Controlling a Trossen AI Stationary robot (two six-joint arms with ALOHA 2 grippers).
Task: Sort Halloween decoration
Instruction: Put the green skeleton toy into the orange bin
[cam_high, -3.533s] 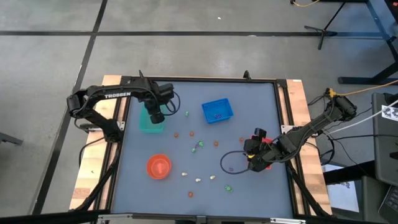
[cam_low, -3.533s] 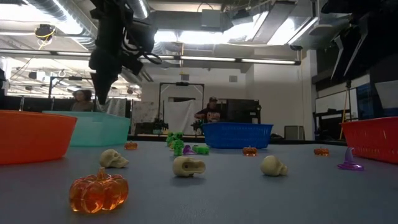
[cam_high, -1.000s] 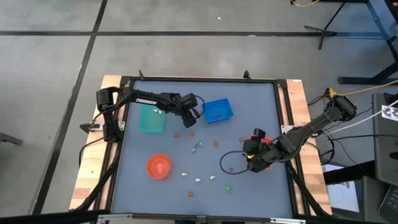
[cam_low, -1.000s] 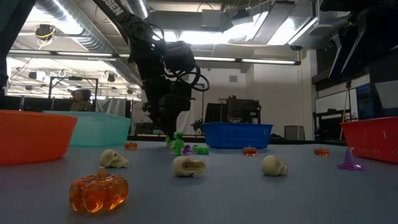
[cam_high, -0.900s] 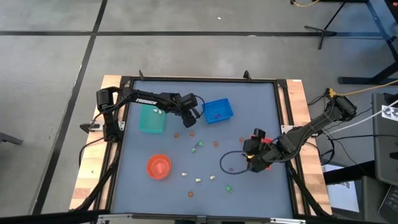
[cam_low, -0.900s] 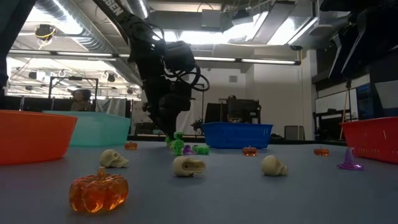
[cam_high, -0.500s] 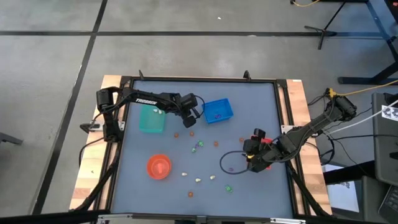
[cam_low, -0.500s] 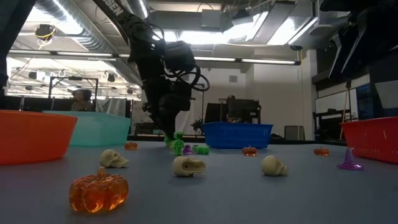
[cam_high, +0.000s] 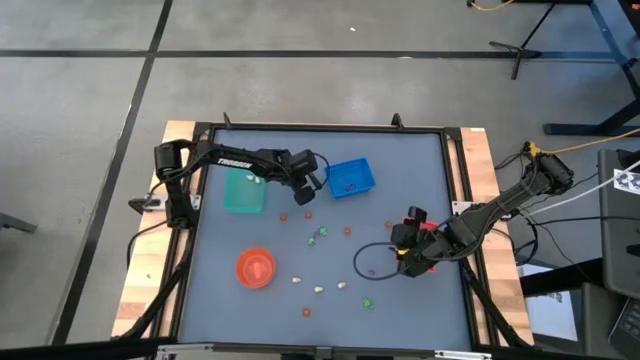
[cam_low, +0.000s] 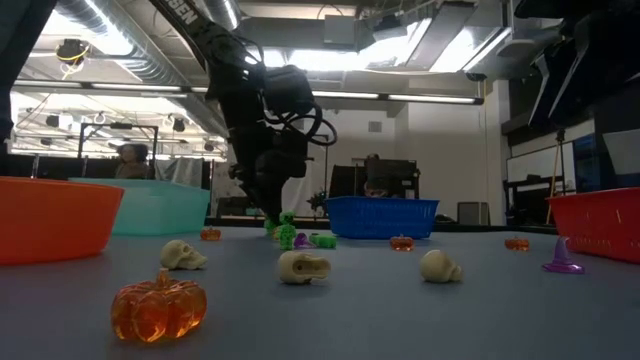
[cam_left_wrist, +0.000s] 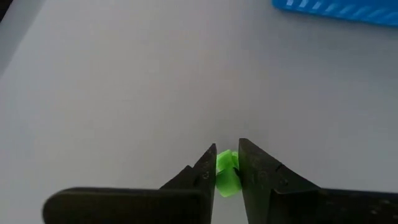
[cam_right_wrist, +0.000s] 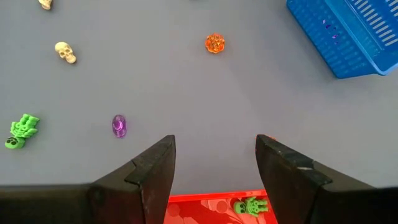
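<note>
Left gripper (cam_left_wrist: 227, 163): upper middle of the high view, between teal tray and blue tray; fingers pinched narrow on a green trinket (cam_left_wrist: 226, 172), low at the table.
Right gripper (cam_right_wrist: 214, 163): right of centre in the high view, over the red tray; fingers spread wide, nothing between them.
Teal tray (cam_high: 243, 192): upper left of the mat.
Blue tray (cam_high: 349, 178): upper middle, right of the left gripper.
Red tray (cam_right_wrist: 211, 206): lower edge of the right wrist view, a green figure (cam_right_wrist: 247, 205) inside.
Orange bowl (cam_high: 255, 267): lower left of the mat.
Trinkets: scattered mid-mat; cream skulls (cam_low: 303, 267) and an orange pumpkin (cam_low: 158, 305) in the low view's foreground; purple hat (cam_low: 563, 257) at its right.
Person (cam_low: 128, 160): far left background of the low view.
</note>
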